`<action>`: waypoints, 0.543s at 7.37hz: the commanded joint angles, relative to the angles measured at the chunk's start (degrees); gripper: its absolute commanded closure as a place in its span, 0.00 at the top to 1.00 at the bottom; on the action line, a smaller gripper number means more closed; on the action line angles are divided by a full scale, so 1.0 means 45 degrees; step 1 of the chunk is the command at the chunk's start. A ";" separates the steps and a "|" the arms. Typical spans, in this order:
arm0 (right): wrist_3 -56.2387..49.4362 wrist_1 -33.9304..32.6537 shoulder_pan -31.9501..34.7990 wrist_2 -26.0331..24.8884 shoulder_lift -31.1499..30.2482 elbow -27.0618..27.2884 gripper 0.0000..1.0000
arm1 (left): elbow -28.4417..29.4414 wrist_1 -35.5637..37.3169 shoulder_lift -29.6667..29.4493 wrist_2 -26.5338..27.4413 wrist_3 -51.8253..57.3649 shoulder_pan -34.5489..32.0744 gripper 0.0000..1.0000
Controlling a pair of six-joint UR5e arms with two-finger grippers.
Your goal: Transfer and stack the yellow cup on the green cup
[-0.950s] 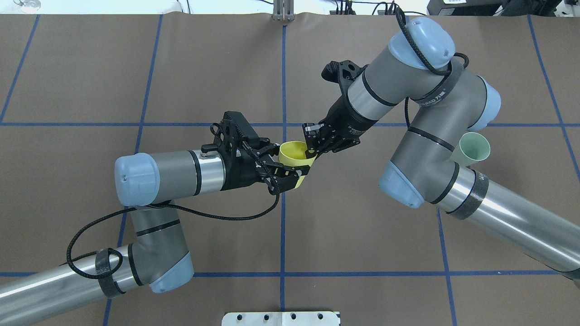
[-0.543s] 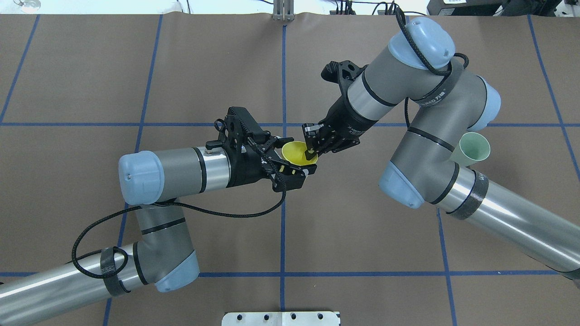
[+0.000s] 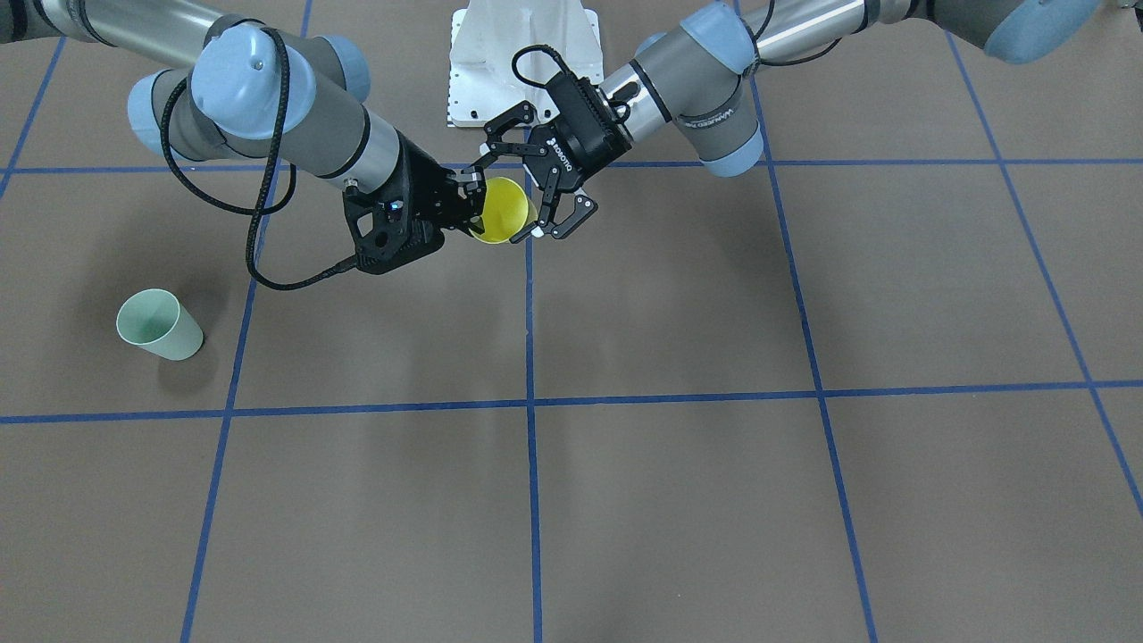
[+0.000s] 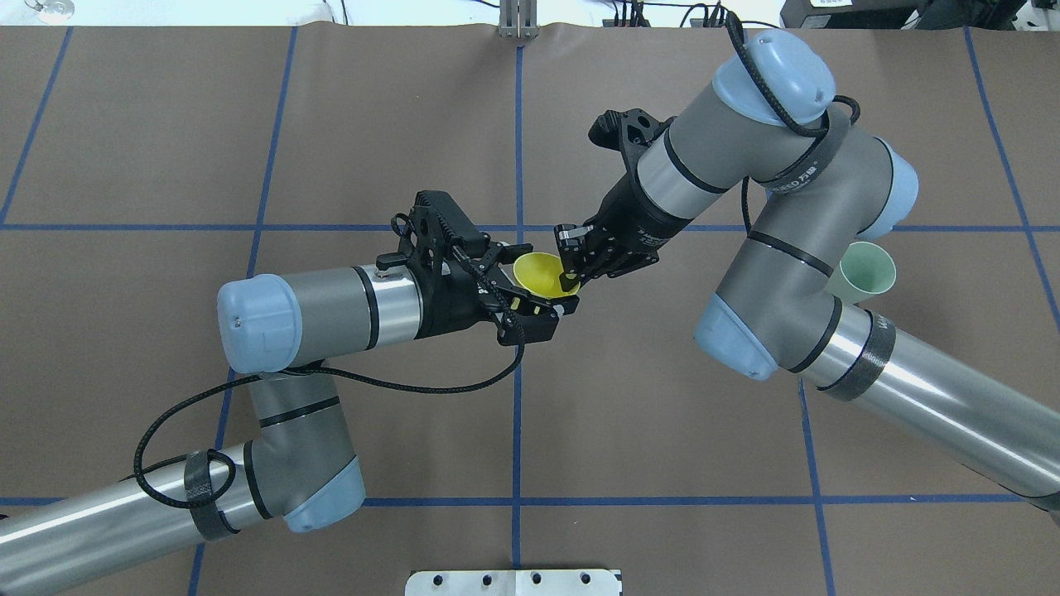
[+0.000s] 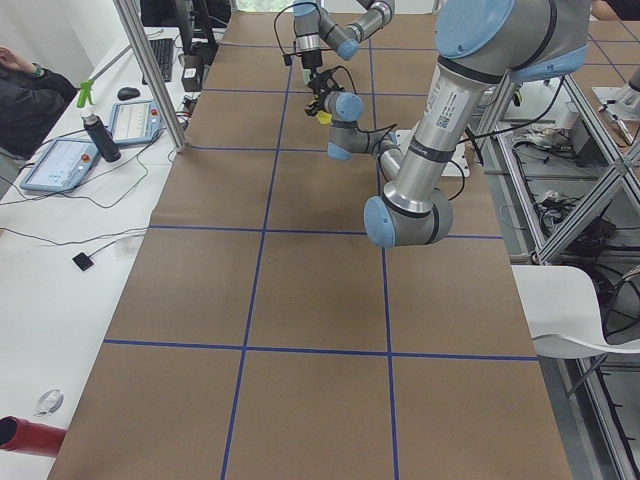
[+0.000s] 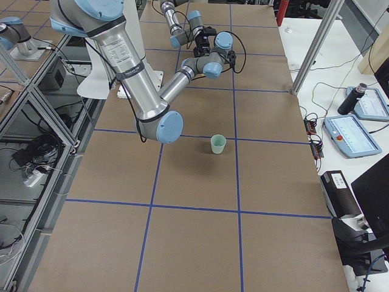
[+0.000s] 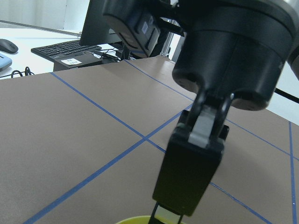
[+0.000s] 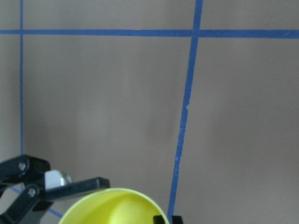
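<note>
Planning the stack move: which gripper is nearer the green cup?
Right. Right gripper grips the yellow cup on the side facing the green cup; left gripper is beyond it.

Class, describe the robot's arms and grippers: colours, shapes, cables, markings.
Both the left arm and right arm are grey and silver tubes with pale blue joint caps. A black braided cable loops along each, held by black straps. The left gripper and right gripper are black, with thin linked jaws; the left bears white lettering.
</note>
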 commanded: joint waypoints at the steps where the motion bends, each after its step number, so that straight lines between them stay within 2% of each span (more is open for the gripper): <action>1: -0.0083 -0.0019 0.0248 0.0000 -0.0250 0.0015 0.00 | -0.0009 0.0019 0.0023 0.0007 0.0016 -0.0063 1.00; 4: -0.0102 -0.0038 0.0755 -0.0039 -0.0719 -0.0082 0.00 | -0.0047 0.0038 0.0004 -0.0013 -0.0004 -0.0063 1.00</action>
